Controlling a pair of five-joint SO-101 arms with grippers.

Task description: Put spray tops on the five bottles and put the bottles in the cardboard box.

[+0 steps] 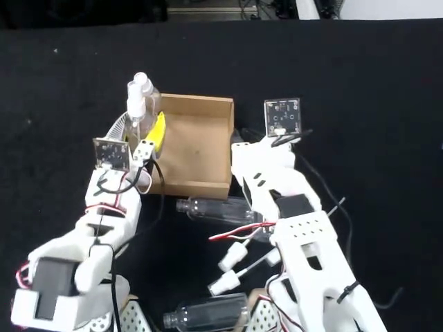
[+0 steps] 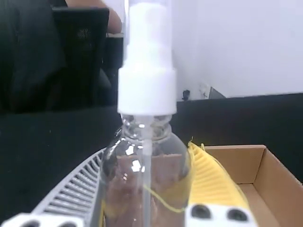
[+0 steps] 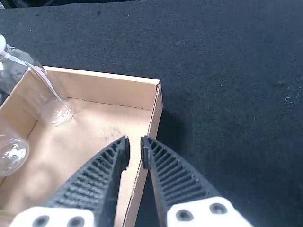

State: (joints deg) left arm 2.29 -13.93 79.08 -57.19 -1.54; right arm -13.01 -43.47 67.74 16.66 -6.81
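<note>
Risk: left end effector (image 1: 140,128) pinches capped spray bottle (image 2: 144,175) at cardboard box (image 1: 197,149) rim | early release may tip it outside | right end effector (image 3: 135,151) nearly pressed together, empty.

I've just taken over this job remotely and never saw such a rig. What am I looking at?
Two small robot arms sit side by side at a black table. The high picture looks down on both; the other two come from cameras on each wrist. The left claw grips a bottle with its spray top on, at the edge of the cardboard box. The right claw, all but closed and empty, hangs over the opposite wall. Three uncapped bottles and three loose spray tops lie on the table.
</note>
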